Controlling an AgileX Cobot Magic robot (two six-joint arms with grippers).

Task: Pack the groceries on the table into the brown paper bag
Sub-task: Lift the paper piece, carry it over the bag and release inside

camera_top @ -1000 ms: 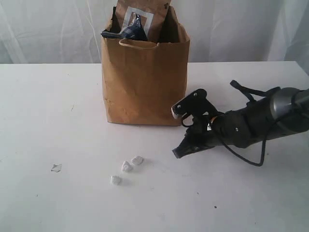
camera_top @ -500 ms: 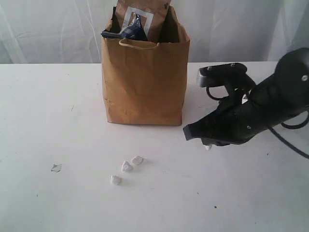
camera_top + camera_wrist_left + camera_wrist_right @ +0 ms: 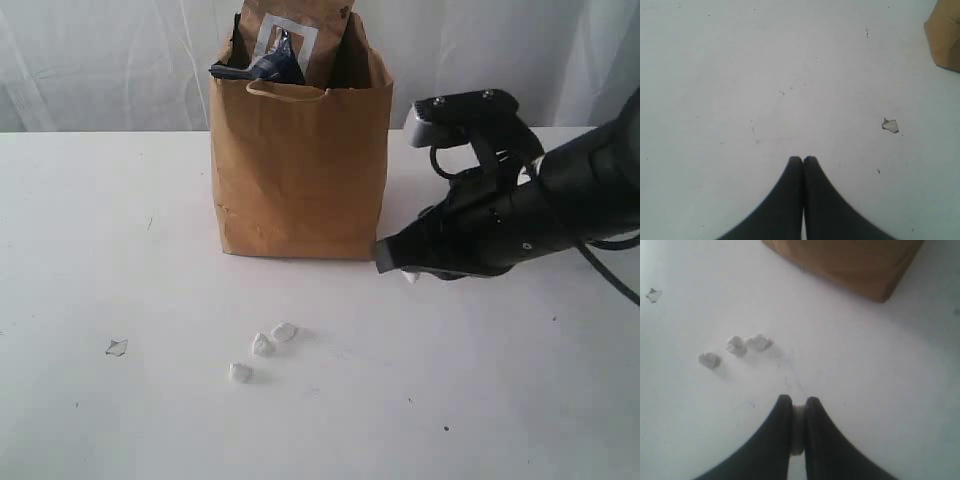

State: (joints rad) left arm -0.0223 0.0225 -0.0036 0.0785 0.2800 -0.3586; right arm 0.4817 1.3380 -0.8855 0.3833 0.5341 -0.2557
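The brown paper bag (image 3: 300, 170) stands upright at the back of the table (image 3: 100, 230). A brown pouch (image 3: 290, 30) and a dark packet (image 3: 260, 66) stick out of its top. My right gripper (image 3: 398, 264) hovers just right of the bag's base, well above the table. In the right wrist view this gripper (image 3: 799, 402) is shut on a small white lump (image 3: 798, 432), with the bag's bottom corner (image 3: 850, 260) ahead. My left gripper (image 3: 803, 160) is shut and empty above bare tabletop, with a corner of the bag (image 3: 945, 35) at the frame's edge. It does not show in the exterior view.
Three small white crumpled lumps (image 3: 262, 345) lie in front of the bag, also seen in the right wrist view (image 3: 735, 346). A small pale scrap (image 3: 117, 347) lies further left. A white curtain hangs behind the table.
My right arm has risen off the table and swung up and toward the bag's right side, carrying the small white lump between its jaws. The bag and loose lumps have not moved.
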